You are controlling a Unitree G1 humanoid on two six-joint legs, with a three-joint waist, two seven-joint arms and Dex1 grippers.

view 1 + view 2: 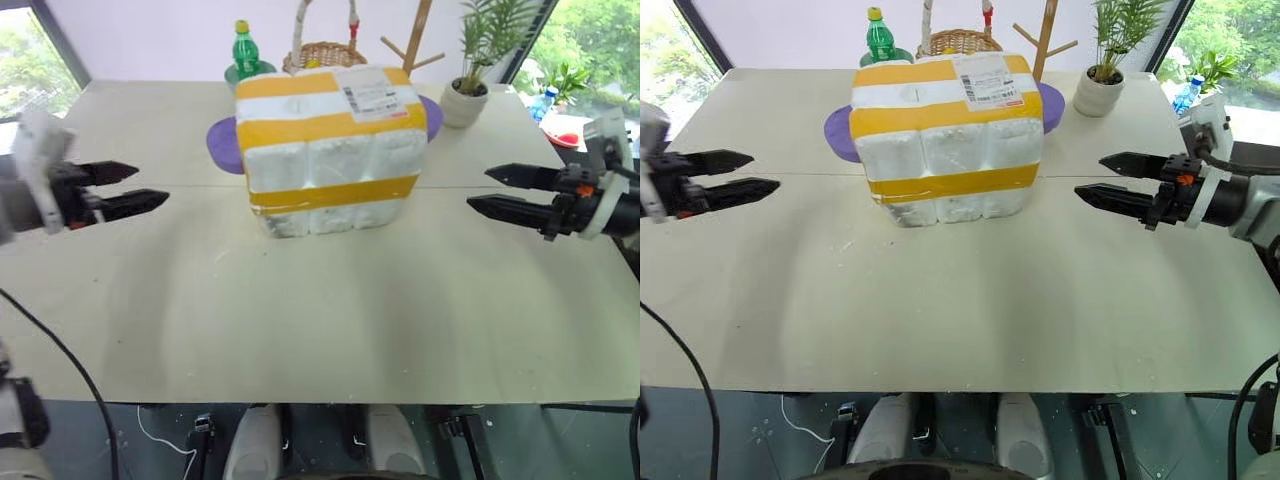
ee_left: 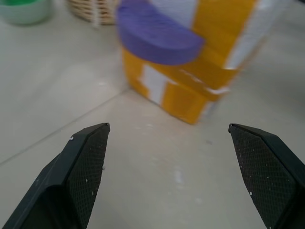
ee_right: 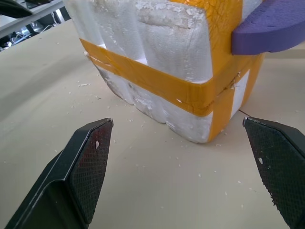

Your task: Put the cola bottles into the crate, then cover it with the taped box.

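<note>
Evidently the taped box (image 1: 330,150) sits down on the surface (image 1: 320,310), presumably covering the crate, so left pincer (image 1: 125,188) and right pincer (image 1: 500,190) hang released, flanking it.

The large white styrofoam box wrapped in broad yellow tape bands (image 1: 330,150) is set upright on the beige table (image 1: 300,320). Two flat purple handles are attached to the box, protruding on both sides. Further behind the box, a green plastic bottle (image 1: 243,48), a wicker basket (image 1: 322,52) and, to the right, a potted plant (image 1: 466,95) are placed. The left gripper (image 1: 125,188) is held well left of the box, the right gripper (image 1: 500,190) well right.
</note>
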